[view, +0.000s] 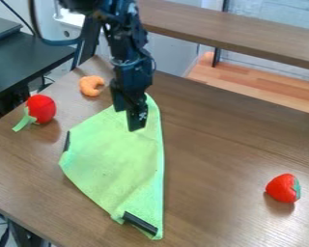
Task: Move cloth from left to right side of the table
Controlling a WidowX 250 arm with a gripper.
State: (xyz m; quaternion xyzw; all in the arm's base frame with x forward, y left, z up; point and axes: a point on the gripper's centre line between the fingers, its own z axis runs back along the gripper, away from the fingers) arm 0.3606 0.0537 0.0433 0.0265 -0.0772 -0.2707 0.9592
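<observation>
The black gripper (pixel 130 115) hangs from the top edge of the view, over the upper part of the cloth. Light green, the cloth (pixel 115 161) lies left of the table's middle, narrowing to a corner at its lower end. A black strip shows on its left edge and another near its bottom corner. The gripper covers part of the cloth's upper end, and whether it holds any fabric cannot be made out.
On the wooden table (pixel 215 144), a red toy with a green stem (pixel 41 108) sits at the left. An orange curved toy (pixel 91 86) is near the back edge. A toy strawberry (pixel 283 188) stands at the right. Behind is a wooden ledge (pixel 241 31).
</observation>
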